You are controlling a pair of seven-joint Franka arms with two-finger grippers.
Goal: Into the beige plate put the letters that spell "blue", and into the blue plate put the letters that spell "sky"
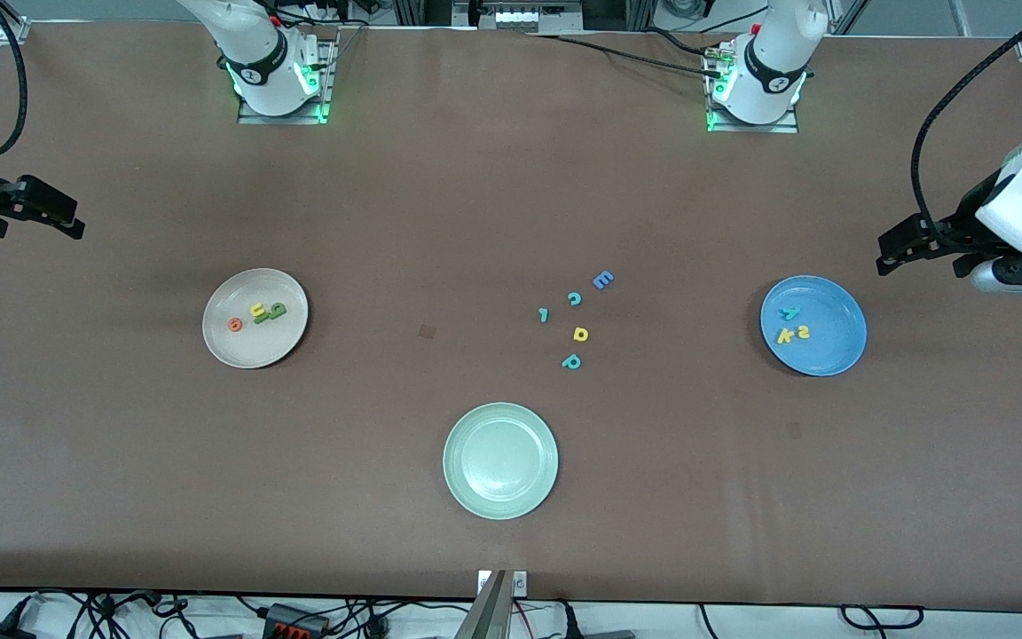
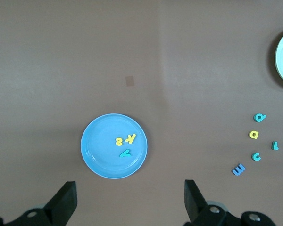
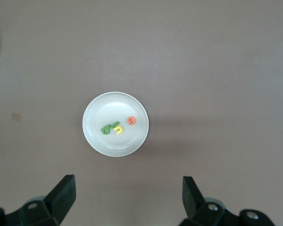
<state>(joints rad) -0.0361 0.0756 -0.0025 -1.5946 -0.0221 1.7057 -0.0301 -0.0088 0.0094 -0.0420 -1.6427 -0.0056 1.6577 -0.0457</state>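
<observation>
Round beige plate [image 1: 285, 342] at the right arm's end of the brown surface [image 1: 440, 222] holds the orange "e" [image 1: 234, 325], yellow "u" [image 1: 257, 311] and green letters [image 1: 272, 311]. Bright blue plate [image 1: 839, 342] has the yellow "s" [image 1: 802, 332], yellow "k" [image 1: 783, 336] and teal "y" [image 1: 790, 312]. Left gripper [image 2: 129, 200] and right gripper [image 3: 128, 197] both hang up high, jaws spread wide, holding nothing.

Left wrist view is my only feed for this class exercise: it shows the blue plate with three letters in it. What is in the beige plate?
Observer: The beige plate holds an orange "e", a yellow "u" and green pieces beside the "u".
Operator: Is the "l" among them?
Observer: The right wrist view shows the green pieces as a "b" with a bar against it; I cannot separate them for sure.
Operator: Where is the right claw?
Observer: The right claw hangs open and empty over the table at the right arm's end.
</observation>
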